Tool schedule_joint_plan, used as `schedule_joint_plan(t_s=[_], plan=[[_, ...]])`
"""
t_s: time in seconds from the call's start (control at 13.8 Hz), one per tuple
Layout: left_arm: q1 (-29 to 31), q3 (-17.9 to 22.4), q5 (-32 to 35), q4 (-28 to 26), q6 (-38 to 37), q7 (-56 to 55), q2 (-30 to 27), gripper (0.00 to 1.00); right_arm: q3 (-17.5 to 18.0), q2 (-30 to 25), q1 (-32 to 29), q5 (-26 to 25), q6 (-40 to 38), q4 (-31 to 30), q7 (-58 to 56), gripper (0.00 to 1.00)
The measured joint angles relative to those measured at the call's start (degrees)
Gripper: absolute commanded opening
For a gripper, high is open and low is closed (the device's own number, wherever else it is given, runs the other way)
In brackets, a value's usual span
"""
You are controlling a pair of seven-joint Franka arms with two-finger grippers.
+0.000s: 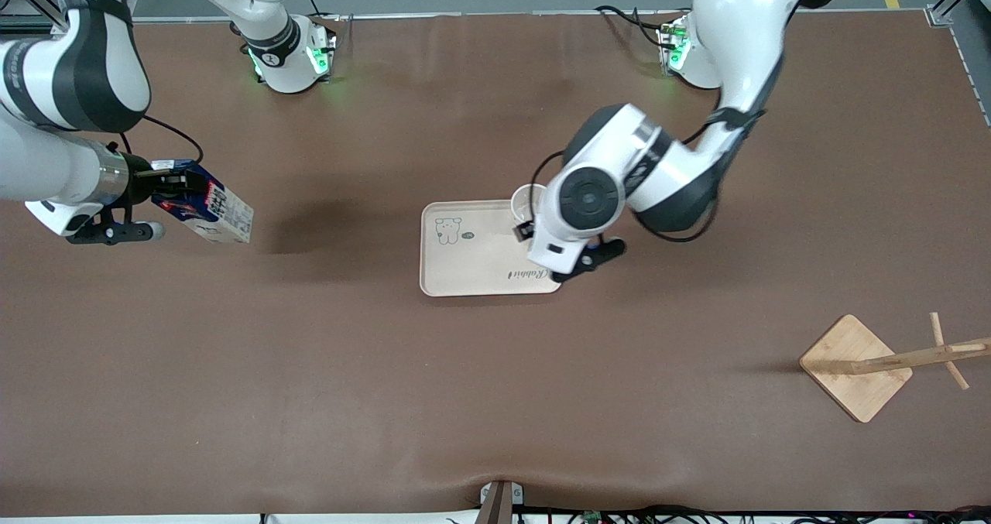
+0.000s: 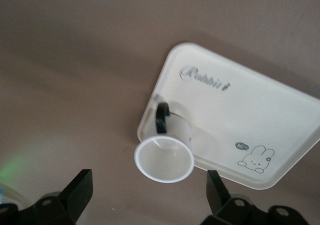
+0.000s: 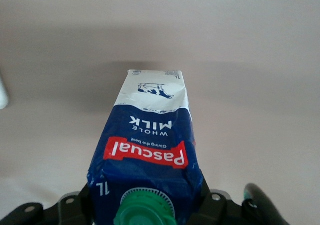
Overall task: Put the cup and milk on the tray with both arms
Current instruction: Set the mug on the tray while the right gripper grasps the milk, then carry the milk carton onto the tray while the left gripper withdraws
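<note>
Right now I see the brown table [image 1: 495, 400] with the tray [image 1: 472, 265] lying flat near its middle, bear drawing toward the right arm's end and the "Rabbit" script along the edge nearer the front camera. On the part of the table nearest the front camera, toward the left arm's end, lies a wooden stand [image 1: 855, 365] with its square base and peg rod, well apart from the tray.

My left arm reaches from its base down over the tray's corner on its own side. Its left gripper [image 2: 150, 192] hangs above the cup [image 2: 165, 157], fingers [image 2: 80, 190] spread wide and touching nothing; the wrist view shows the cup's white rim in the gap between them, clear of both. The cup [image 1: 529, 201] stands upright on the tray, in the corner farthest from the front camera at the left arm's end, its black loop handle pointing toward the tray's script.

My right arm stays at its own end of the table, well apart from the tray. Its right gripper [image 1: 159, 186] is pinched on the milk [image 1: 207, 208] at the capped top and holds the carton tilted in the air over bare table. From the right wrist view the milk [image 3: 147, 160] shows its green cap [image 3: 145, 210] close to the fingers and the red label on the blue face.
</note>
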Motion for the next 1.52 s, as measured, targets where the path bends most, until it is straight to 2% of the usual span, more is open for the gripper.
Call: schedule_joint_plan(t_s=[0.14, 0.29, 0.43, 0.58, 0.72, 0.94, 1.3, 1.37, 1.44, 1.52], plan=[[5.85, 0.29, 1.71, -0.02, -2.24, 7.51, -3.09, 1.0, 0.32, 3.73, 5.27, 3.2, -1.62, 5.99, 7.9, 0.0], [10.54, 0.28, 7.99, -0.03, -3.17, 14.65, -5.17, 1.0, 0.52, 8.64, 11.61, 5.99, -1.59, 10.81, 16.85, 0.0], [12.03, 0.25, 14.62, -0.03, -4.2, 20.46, -6.84, 1.0, 0.65, 14.07, 17.67, 8.97, -1.11, 15.78, 25.19, 0.0], [13.2, 0.31, 17.9, -0.02, -5.06, 25.66, -8.56, 1.0, 0.68, 19.41, 22.31, 12.18, -0.87, 20.9, 31.38, 0.0], [16.94, 0.26, 18.26, -0.02, -5.72, 32.2, -10.95, 1.0, 0.68, 24.07, 25.79, 13.59, -0.24, 24.87, 33.78, 0.0], [23.27, 0.04, 18.11, -0.03, -6.53, 41.16, -14.57, 1.0, 0.65, 28.25, 28.92, 13.78, 2.87, 27.34, 34.21, 0.0], [25.23, 0.25, 13.06, -0.34, -9.6, 42.83, -20.39, 1.0, 0.58, 30.98, 29.13, 16.03, 6.5, 27.69, 34.68, 0.0], [25.36, 0.54, 11.76, -0.9, -9.83, 43.1, -21.88, 1.0, 0.6, 31.42, 29.19, 16.11, 7.14, 27.7, 34.67, 0.04], [25.52, 0.86, 10.43, -1.95, -9.98, 43.35, -23.7, 1.0, 0.61, 31.83, 29.4, 16.17, 7.59, 27.74, 34.67, 0.16], [25.32, 1.67, 9.18, -3.31, -10.08, 43.8, -25.58, 1.0, 0.61, 32.19, 29.7, 16.2, 7.7, 27.76, 34.67, 0.41]])
